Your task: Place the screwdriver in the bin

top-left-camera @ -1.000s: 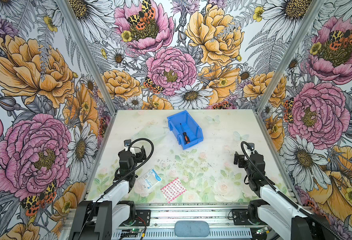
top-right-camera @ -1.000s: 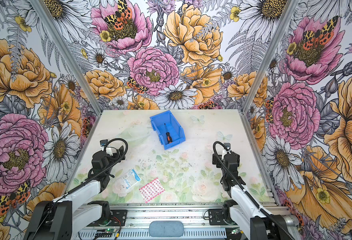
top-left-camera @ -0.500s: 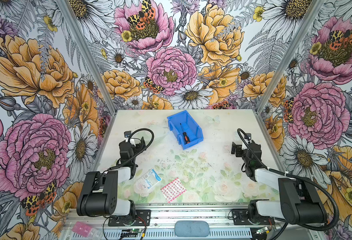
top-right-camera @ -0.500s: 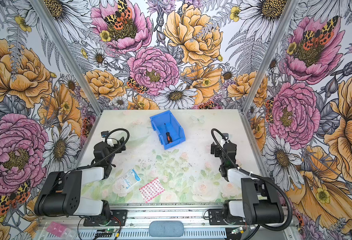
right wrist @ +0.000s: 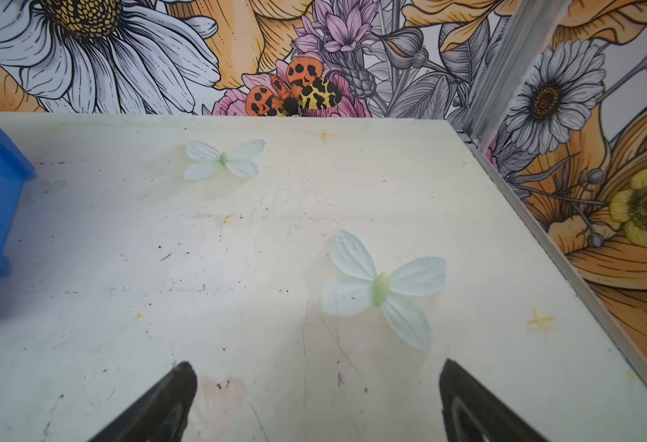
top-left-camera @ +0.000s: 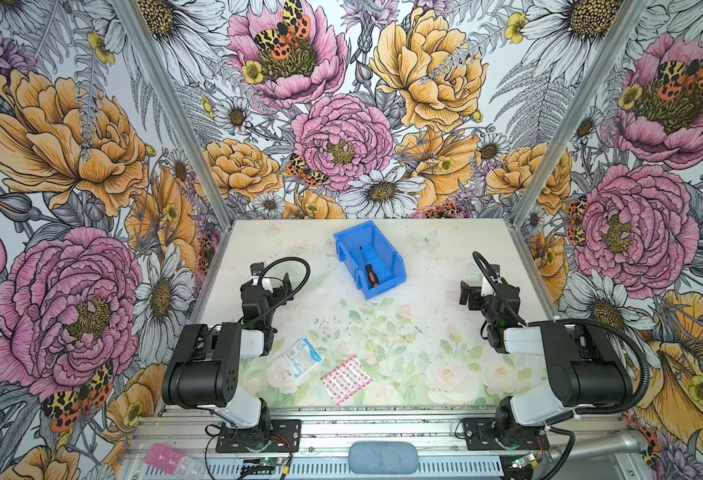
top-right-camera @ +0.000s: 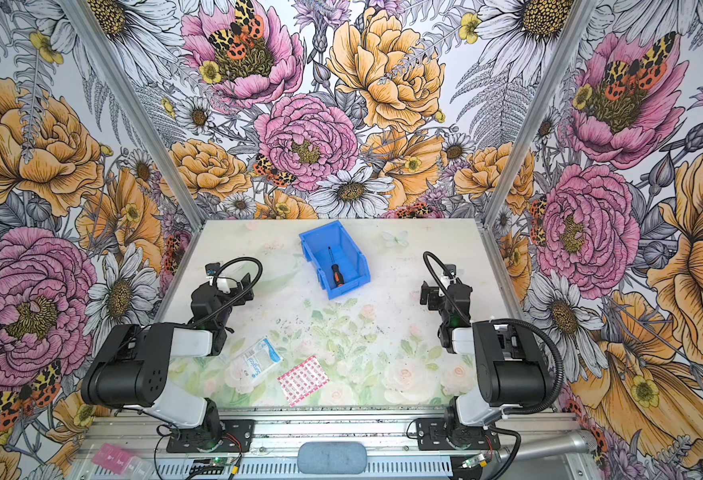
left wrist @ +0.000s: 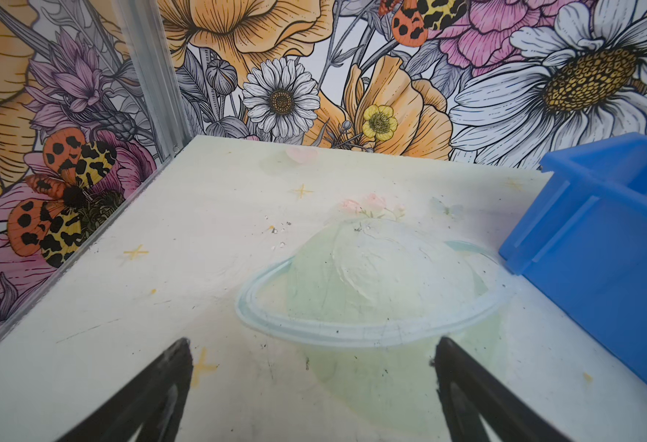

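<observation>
Left end effector (left wrist: 311, 346) and right end effector (right wrist: 318, 367) both hang spread wide and empty, low over the pale flower-printed counter (top-left-camera: 424, 332). Ahead and between them, perhaps slightly nearer the left, sits the bright blue plastic open-topped bin (top-left-camera: 385, 289). Inside it lies the small black-handled, orange-ended screwdriver (top-left-camera: 369, 268), lengthwise with its tip pointing away, so I'd call it delivered.

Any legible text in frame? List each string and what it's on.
"Surgical": on the white and blue packet; its smaller print is too small to read.
Pink pill box on the front rail: lid labels blurred, unreadable.
Red-patterned sachet, bin, screwdriver: no text visible.
</observation>
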{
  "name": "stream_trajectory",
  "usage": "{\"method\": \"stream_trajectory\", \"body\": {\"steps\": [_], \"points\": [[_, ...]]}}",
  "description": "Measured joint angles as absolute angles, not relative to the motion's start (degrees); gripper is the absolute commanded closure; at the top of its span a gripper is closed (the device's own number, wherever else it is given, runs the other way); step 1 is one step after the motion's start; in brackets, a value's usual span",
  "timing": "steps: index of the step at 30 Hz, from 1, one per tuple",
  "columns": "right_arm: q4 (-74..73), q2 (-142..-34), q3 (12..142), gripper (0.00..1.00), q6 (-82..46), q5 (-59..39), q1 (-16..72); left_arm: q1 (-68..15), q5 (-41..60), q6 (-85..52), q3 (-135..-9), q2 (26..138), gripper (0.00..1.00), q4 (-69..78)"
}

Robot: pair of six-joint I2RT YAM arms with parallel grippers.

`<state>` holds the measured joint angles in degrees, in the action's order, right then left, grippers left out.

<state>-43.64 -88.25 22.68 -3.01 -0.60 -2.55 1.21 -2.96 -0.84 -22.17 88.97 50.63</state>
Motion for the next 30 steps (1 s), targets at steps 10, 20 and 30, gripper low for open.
{"method": "stream_trajectory", "body": {"steps": [10, 20, 30], "points": [[-46.17, -88.25, 22.68, 0.01, -3.55, -0.95, -2.68, -0.25, -4.21, 0.62, -22.17, 88.97, 0.01, 51.68], [-46.19, -88.25, 22.68, 0.00, -3.60, 3.75, -1.08, -0.25, -4.25, 0.64, -22.17, 88.97, 0.01, 51.94], [-46.19, -88.25, 22.68, 0.01, -3.60, 4.95, -1.04, 0.82, -3.31, 0.86, -22.06, 88.97, 0.01, 52.10]]}}
